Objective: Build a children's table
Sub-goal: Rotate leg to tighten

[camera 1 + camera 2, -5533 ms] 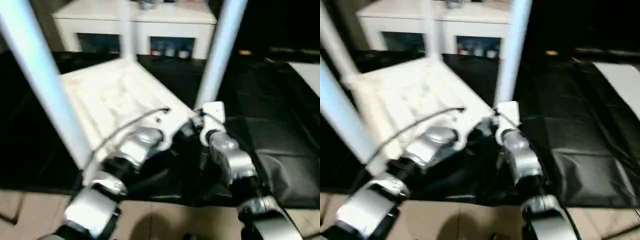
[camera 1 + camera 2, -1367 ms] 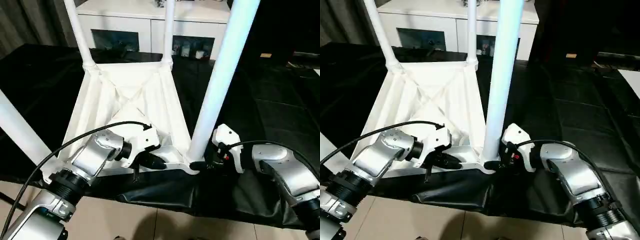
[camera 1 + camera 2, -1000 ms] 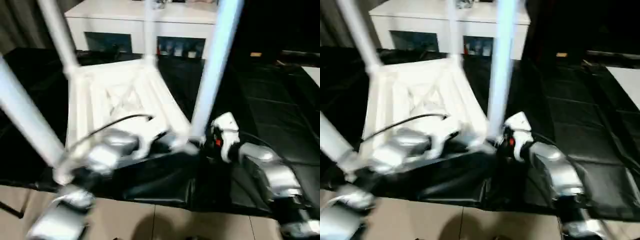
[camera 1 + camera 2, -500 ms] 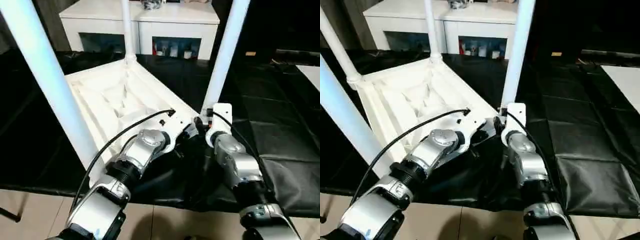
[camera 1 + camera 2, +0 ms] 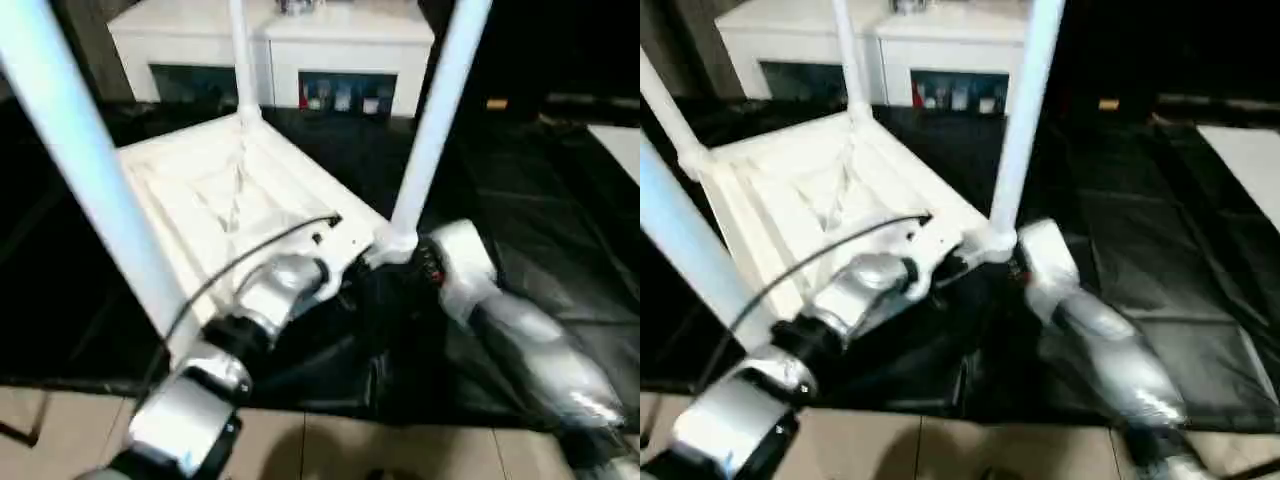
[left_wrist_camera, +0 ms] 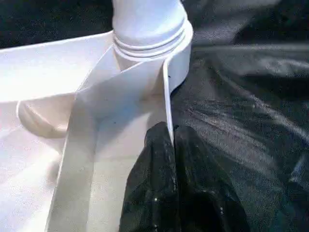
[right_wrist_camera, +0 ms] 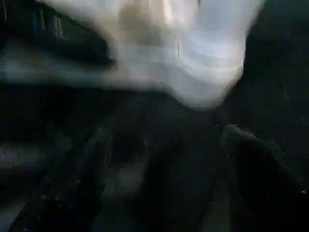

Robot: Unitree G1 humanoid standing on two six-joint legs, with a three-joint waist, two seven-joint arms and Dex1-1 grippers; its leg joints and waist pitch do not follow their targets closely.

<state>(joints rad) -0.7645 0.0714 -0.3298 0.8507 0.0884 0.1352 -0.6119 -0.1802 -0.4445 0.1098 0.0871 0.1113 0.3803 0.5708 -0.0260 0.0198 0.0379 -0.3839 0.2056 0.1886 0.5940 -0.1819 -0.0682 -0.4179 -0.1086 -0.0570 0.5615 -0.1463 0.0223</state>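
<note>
The children's table lies upside down on a black sheet: a white ribbed tabletop (image 5: 215, 205) with tube legs standing up from its corner sockets. One leg (image 5: 430, 130) rises at the near right corner, another (image 5: 90, 170) at the near left, and one (image 5: 240, 60) at the back. My left gripper (image 6: 170, 140) is shut on the tabletop's thin rim, right beside the near right socket (image 6: 149, 38). My right gripper (image 7: 169, 137) hangs just below that socket, motion-blurred, its fingers (image 7: 99, 159) spread apart with nothing between them. The right wrist (image 5: 455, 260) sits close to the leg's base.
A white cabinet (image 5: 330, 45) with dark glass doors stands behind the table. The black sheet (image 5: 540, 200) spreads to the right, with a white panel (image 5: 622, 150) at its far right edge. Tiled floor (image 5: 330, 450) runs along the near edge.
My right arm is swinging away from the base of the near right leg, now blurred, and its fingers have spread wider. The left gripper keeps its hold on the rim.
</note>
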